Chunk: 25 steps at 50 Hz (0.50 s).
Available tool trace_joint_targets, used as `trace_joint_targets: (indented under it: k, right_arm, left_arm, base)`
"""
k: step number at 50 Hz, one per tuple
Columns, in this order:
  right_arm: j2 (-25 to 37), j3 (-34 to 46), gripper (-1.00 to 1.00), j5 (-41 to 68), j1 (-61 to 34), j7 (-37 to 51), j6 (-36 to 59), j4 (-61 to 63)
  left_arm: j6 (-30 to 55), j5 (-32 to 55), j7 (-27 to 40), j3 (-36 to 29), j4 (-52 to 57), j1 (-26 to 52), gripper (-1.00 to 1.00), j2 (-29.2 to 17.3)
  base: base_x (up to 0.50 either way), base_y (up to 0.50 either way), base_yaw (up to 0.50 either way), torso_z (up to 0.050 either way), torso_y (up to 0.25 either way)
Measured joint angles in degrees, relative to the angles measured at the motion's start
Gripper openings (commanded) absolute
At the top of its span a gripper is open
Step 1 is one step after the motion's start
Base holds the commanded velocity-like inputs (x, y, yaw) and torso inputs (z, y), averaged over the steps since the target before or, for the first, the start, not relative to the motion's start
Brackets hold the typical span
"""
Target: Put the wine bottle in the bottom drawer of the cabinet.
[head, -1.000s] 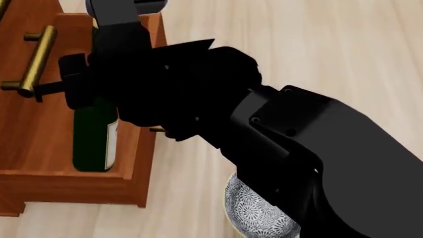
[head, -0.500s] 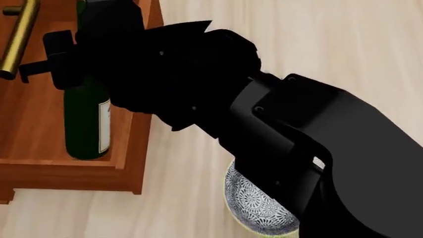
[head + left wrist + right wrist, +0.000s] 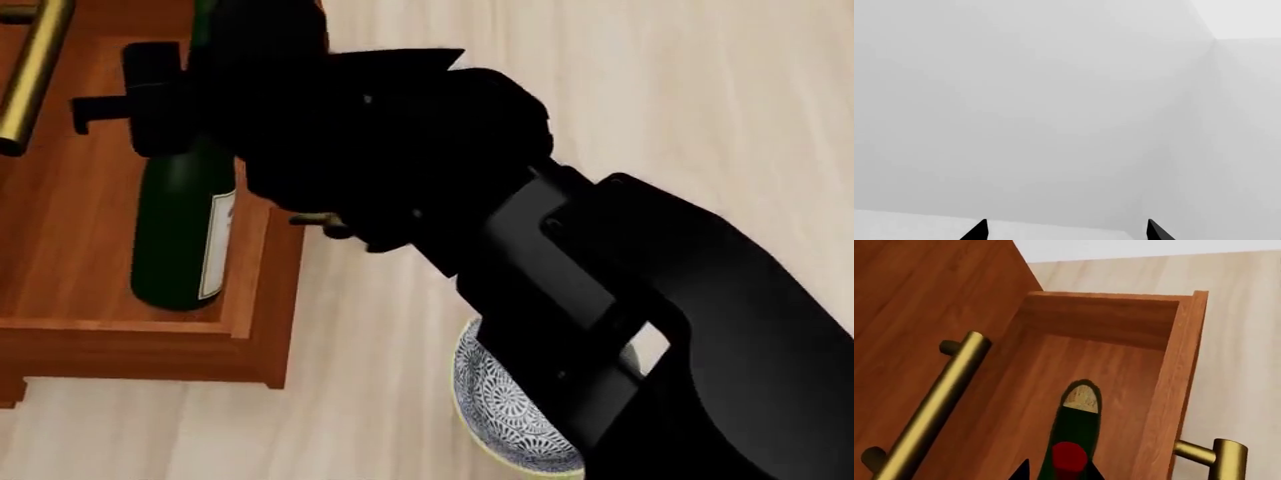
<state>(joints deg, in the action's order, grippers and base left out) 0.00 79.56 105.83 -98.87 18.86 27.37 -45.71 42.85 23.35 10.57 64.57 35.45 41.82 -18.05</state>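
Right arm (image 3: 561,260) fills most of the head view, hiding the right gripper; a patterned bowl (image 3: 501,410) sits on the floor beneath it. Wine bottle (image 3: 184,240) stands upright inside the open bottom drawer (image 3: 134,345). Right jaws grip the bottle neck. Left gripper (image 3: 1066,232) is spread wide, holding nothing.

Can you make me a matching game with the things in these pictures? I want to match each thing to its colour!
Things:
1. wine bottle
2. bottom drawer
3. bar handle
4. patterned bowl

Colours:
A. brass gold
B. blue and white
C. dark green
D. reddish-brown

Right pairs: 1-C, 2-D, 3-A, 4-B
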Motion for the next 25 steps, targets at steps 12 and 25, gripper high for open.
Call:
trace_joint_targets:
  k: [12,25]
  right_arm:
    - [0.0,-4.2,-1.0,-5.6,2.3,-2.5,0.1,-1.0]
    - [0.0,-6.0,-1.0,-11.9,4.9,-4.7,-3.6,-0.4]
  left_arm:
    - [-0.1,0.1,0.2,-0.1,0.0,0.0,1.0,-0.1]
    - [-0.5,-0.2,0.3,-0.7,0.0,-0.3,1.0,-0.1]
  base:
    - [0.0,0.0,0.0,-0.003,-0.005]
    - [0.0,0.0,0.0,-0.002,-0.031]
